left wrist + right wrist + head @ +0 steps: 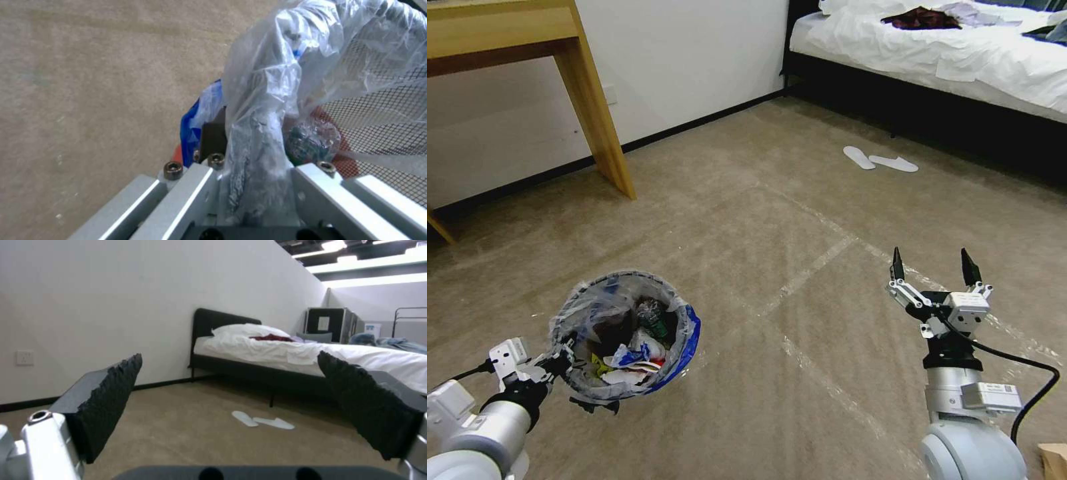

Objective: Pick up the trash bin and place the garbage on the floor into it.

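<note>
On my head view the left gripper point(560, 363) sits low at the left, clamped on the near rim of the trash bin point(677, 363), which hangs tilted out in front of it above the floor point(800, 220). The bin's mouth faces up toward the camera, and its crinkled clear liner point(577, 300) is folded over the dark rim. Inside I can see the garbage point(637, 357): white wads, a red-and-white scrap, something yellow and a dark crumpled piece with a green label. From the left wrist view the liner point(262, 110) is bunched straight down between the gripper's metal links, so the fingers are pinching rim and plastic together; some blue plastic point(191, 126) shows just beside them and the carpet lies well below. My right gripper point(935, 267) is held up on the right, well apart from the bin, its two black fingers point(898, 263) spread wide with nothing between them. On the right wrist view those toothed pads point(111, 400) frame the bed point(311, 356) and a pair of white slippers point(262, 420) lying on the carpet near the bed's edge. Shiny tape strips point(814, 267) cross the carpet between the two arms. A wooden bench leg point(594, 113) stands against the wall at the far left.
</note>
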Available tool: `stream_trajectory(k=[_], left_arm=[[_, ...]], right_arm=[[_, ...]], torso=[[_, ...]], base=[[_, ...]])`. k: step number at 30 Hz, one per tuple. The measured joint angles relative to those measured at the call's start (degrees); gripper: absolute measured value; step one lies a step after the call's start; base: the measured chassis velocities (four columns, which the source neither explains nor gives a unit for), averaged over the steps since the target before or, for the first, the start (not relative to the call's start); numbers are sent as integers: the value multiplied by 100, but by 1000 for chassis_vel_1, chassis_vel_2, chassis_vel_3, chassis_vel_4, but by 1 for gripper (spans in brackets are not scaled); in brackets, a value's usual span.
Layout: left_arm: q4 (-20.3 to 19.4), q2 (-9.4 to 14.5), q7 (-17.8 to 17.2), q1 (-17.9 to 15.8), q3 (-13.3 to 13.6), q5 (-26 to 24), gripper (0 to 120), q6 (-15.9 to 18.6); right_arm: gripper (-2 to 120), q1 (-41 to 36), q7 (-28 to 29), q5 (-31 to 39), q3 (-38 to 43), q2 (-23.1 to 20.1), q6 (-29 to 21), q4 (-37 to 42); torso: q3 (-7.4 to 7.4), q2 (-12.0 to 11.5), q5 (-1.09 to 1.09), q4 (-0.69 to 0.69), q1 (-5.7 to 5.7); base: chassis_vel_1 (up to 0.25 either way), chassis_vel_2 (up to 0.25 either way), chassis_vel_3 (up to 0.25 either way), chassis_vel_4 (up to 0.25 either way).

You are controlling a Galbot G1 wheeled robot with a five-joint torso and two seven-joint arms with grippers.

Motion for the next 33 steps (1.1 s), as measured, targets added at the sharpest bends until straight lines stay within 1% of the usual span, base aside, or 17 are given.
stream_trajectory(k=[11,24,33], left_arm=[[50,-7,-3,-50,59,29,1,5],[129,4,-5,-100,81,40,1,8],[158,11,-4,-97,79,45,1,8]], right_arm=[[100,68,-5,-18,-134,52,2,-93],[100,99,-20,-117,-262,112,-1,-204],[100,131,-23,-203,-258,165,2,-257]], torso=[[1,0,0,1,1],[0,0,0,0,1],[0,0,1,0,0]], base=[[-132,125,127,-108],[-86,95,86,-91],[-154,140,149,-143]])
